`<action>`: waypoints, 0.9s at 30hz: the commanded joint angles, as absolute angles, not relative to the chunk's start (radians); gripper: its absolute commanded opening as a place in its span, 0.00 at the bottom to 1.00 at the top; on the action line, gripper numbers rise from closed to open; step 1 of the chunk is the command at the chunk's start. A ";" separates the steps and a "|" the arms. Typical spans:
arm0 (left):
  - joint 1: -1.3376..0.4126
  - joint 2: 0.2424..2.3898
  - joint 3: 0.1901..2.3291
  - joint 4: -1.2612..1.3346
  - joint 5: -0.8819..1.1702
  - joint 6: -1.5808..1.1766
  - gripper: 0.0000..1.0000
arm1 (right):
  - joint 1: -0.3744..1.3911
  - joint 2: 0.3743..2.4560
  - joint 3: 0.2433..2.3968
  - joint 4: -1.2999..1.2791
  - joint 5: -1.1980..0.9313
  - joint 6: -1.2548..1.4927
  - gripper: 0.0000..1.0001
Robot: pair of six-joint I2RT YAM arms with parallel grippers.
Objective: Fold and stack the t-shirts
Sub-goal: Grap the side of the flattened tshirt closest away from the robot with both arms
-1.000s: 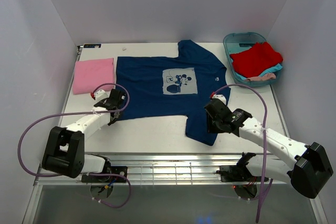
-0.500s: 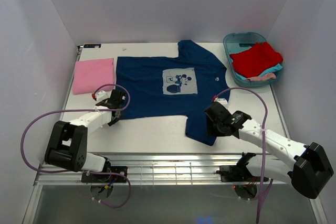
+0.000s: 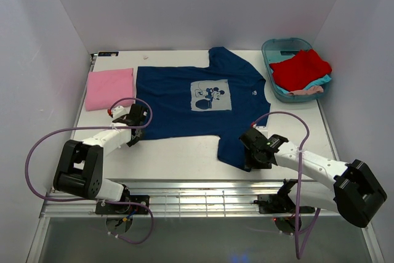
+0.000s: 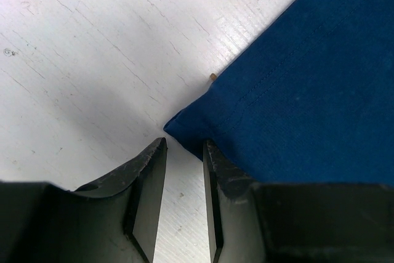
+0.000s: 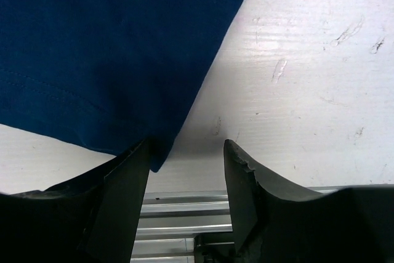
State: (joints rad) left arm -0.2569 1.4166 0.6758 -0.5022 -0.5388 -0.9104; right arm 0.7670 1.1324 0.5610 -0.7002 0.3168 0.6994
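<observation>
A navy blue t-shirt (image 3: pixel 184 109) with a pale square cartoon print lies spread flat on the white table. My left gripper (image 3: pixel 134 135) sits low at its near-left corner. In the left wrist view, the left gripper (image 4: pixel 184 145) is open, with bare table in the narrow gap. The shirt's corner (image 4: pixel 184 124) lies just ahead, and the right finger overlaps the cloth. My right gripper (image 3: pixel 251 163) is at the near-right corner. In the right wrist view, the right gripper (image 5: pixel 186 146) is wide open, the navy cloth (image 5: pixel 111 41) tip beside its left finger. A folded pink t-shirt (image 3: pixel 109 88) lies at rear left.
A teal plastic tub (image 3: pixel 271 50) at the back right holds a red tee (image 3: pixel 300 69) over a teal one (image 3: pixel 323 81). The table's near edge with metal rails (image 5: pixel 184 214) lies just beyond the right gripper's fingers. White walls enclose the table.
My right gripper has slid toward the near edge down the shirt's right side and opened wider. The left gripper has crept to the near-left corner, its jaws slightly narrower.
</observation>
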 commanded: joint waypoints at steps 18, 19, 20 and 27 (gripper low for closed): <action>-0.250 1.359 0.689 -0.603 -0.555 -0.925 0.28 | 0.773 1.154 0.520 -0.606 0.236 0.716 0.24; -0.250 1.362 0.686 -0.601 -0.554 -0.925 0.27 | 0.775 1.154 0.519 -0.607 0.236 0.721 0.21; -0.250 1.362 0.683 -0.601 -0.555 -0.925 0.26 | 0.776 1.151 0.515 -0.610 0.235 0.722 0.19; -0.250 1.358 0.678 -0.604 -0.549 -0.917 0.09 | 0.792 1.094 0.525 -0.695 0.238 0.742 0.08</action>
State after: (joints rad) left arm -0.2562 1.3876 0.6762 -0.5999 -0.5388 -0.9169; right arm 0.7769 1.1290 0.5400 -0.6140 0.2363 0.7204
